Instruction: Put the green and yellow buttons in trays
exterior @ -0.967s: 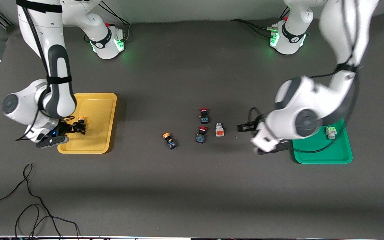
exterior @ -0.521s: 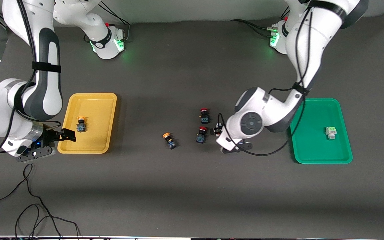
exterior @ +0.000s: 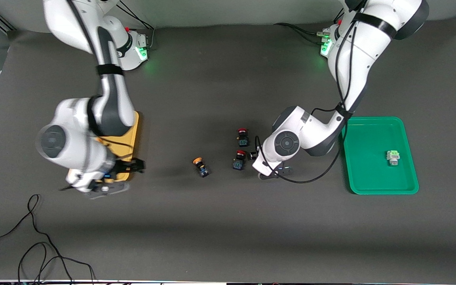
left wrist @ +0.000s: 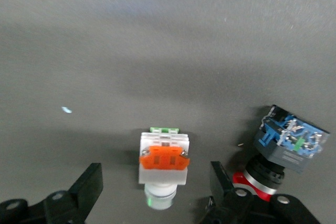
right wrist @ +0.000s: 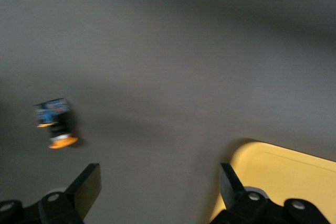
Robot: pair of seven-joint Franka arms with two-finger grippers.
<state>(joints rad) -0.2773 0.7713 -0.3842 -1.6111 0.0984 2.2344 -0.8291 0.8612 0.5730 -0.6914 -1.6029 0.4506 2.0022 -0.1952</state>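
You see the green-capped button [exterior: 393, 157] lying in the green tray [exterior: 370, 182]; one yellow-capped button [exterior: 201, 166] lies tipped over mid-frame; the yellow tray [exterior: 132, 136] is mostly hidden.

Green tray [exterior: 370, 186] glossy plastic; table [exterior: 212, 229] seemingly matt.

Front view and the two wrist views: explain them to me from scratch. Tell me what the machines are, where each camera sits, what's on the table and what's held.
Two white robot arms stand at a dark table, each ending in a two-finger gripper. The front view looks down from a high camera facing them. Each wrist view comes from a camera on that arm's wrist, looking past its fingers.

The left gripper hangs open, low over a white-bodied button, one finger on each side, gripping nothing. Two red-capped buttons lie beside it.

The right gripper is open and empty, over the table at the yellow tray's edge.

A yellow-capped button lies loose mid-table. A green-capped button lies in the green tray.
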